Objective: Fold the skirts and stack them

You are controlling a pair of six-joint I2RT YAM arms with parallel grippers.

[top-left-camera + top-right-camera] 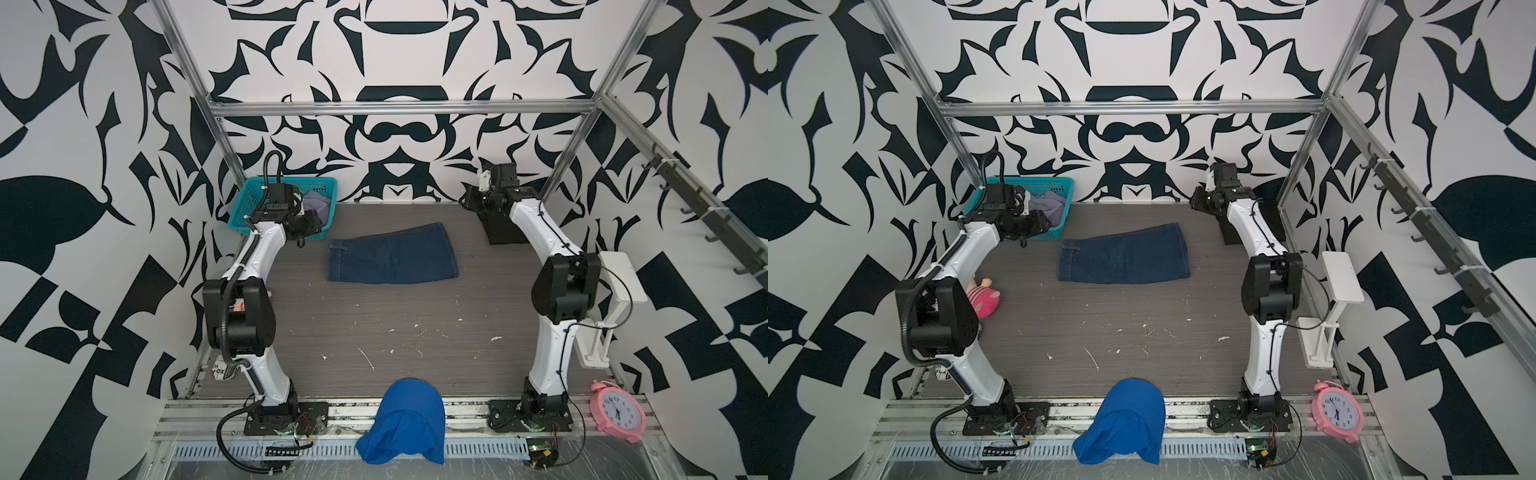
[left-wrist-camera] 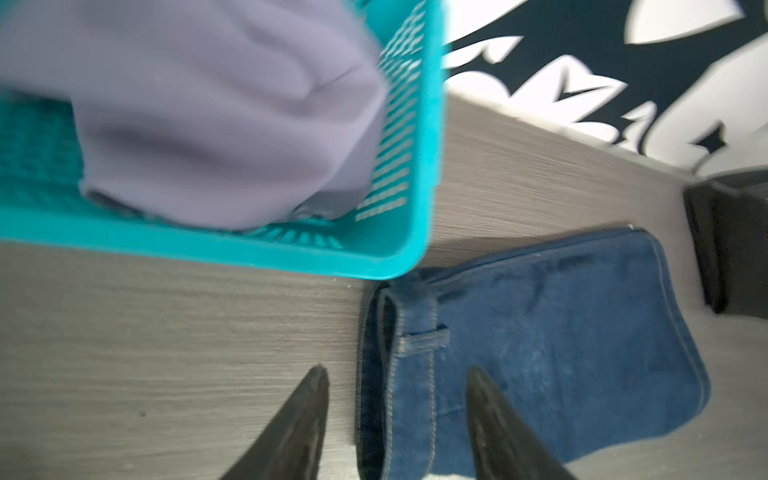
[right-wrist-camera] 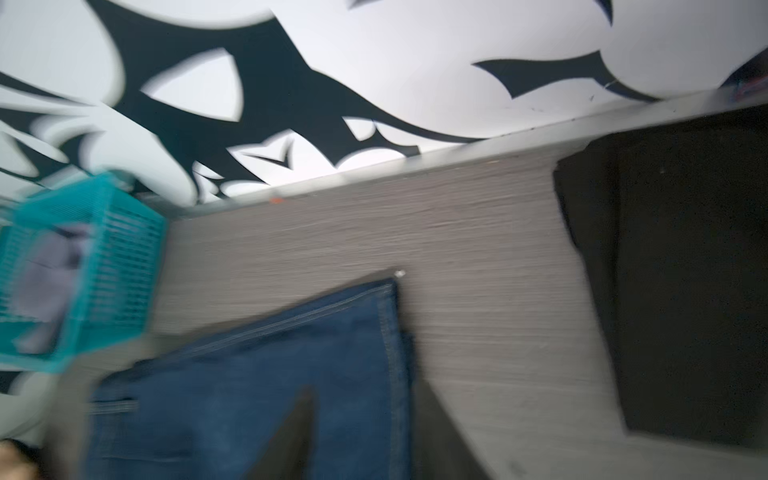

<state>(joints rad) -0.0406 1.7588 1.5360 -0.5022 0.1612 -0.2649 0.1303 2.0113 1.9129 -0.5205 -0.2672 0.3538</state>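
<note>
A folded dark blue denim skirt (image 1: 392,255) (image 1: 1125,259) lies flat at the back middle of the table. The black skirt (image 1: 503,232) (image 3: 685,270) lies folded at the back right, partly under the right arm. The lavender-grey skirt (image 1: 318,203) (image 2: 208,116) sits crumpled in a teal basket (image 1: 249,199) at the back left. My left gripper (image 1: 307,228) (image 2: 395,369) hovers open in front of the basket, above the denim waistband, holding nothing. My right gripper (image 1: 467,199) (image 3: 362,386) hangs above the denim's hem edge, blurred, with its jaws apart and empty.
A bright blue mesh cloth (image 1: 405,419) drapes over the front rail. A pink alarm clock (image 1: 619,411) stands at the front right, beside a white stand (image 1: 619,282). A pink plush toy (image 1: 982,297) lies behind the left arm's elbow. Patterned walls enclose the table.
</note>
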